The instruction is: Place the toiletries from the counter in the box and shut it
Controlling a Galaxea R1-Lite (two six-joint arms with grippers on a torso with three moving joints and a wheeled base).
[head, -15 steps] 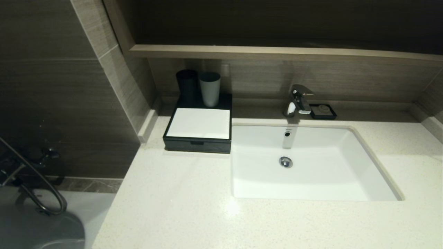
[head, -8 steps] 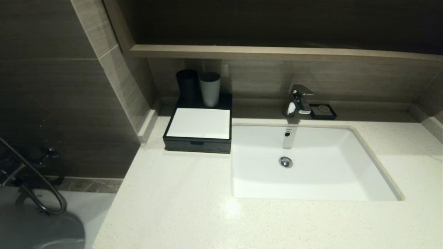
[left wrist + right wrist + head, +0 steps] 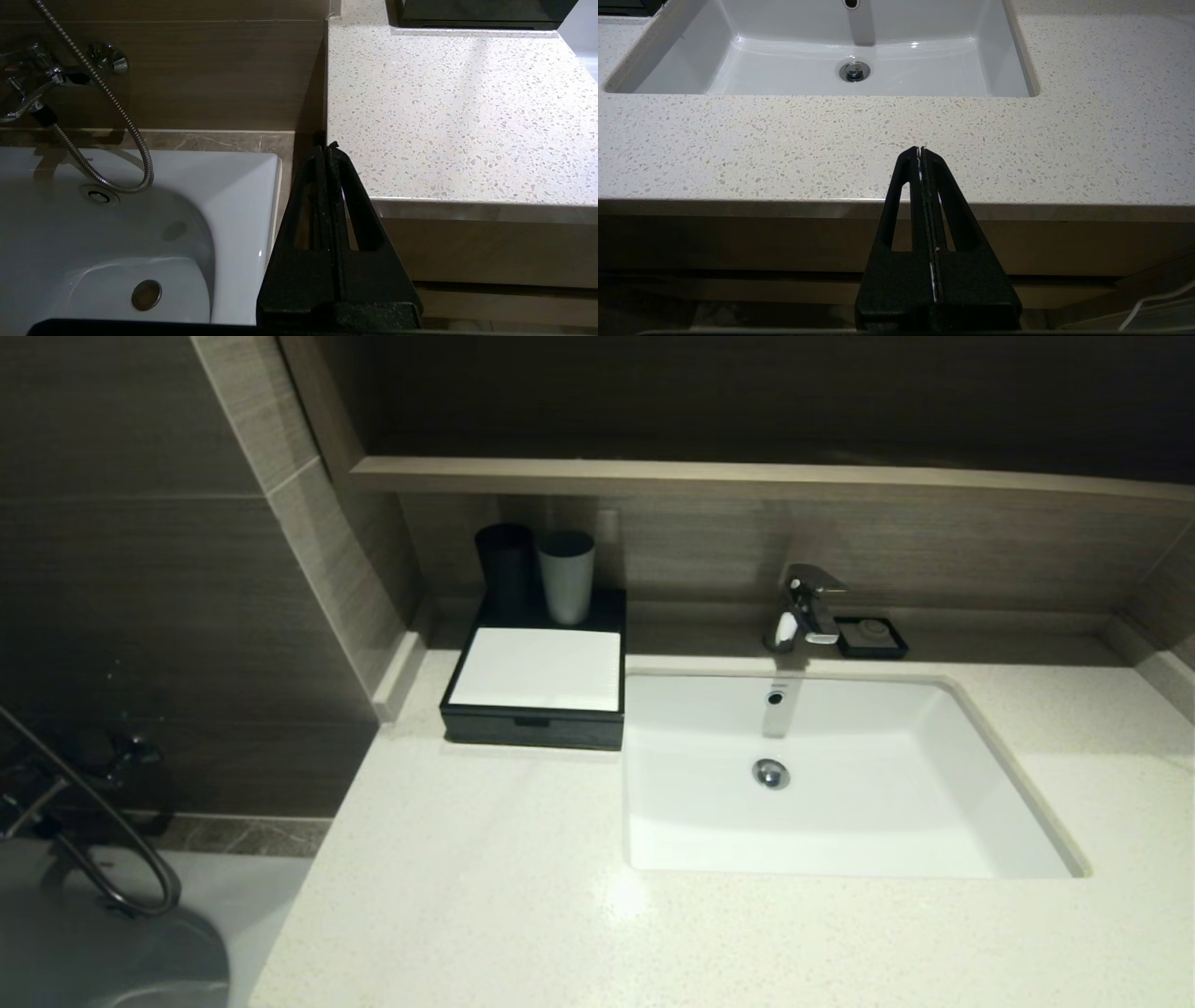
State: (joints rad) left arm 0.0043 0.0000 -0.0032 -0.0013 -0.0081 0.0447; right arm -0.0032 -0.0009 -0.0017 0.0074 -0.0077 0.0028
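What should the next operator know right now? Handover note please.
Left gripper: shut, empty, low in front of the counter's left front corner, beside the bathtub.
Right gripper: shut, empty, in front of the counter edge, facing the sink.
Box: drawer closed, at the back left of the counter beside the sink.
Toiletries: none visible on the counter in any view.
Done: by appearance, everything, though the drawer's contents are hidden.
Left: nothing visible; confirm sachets inside.
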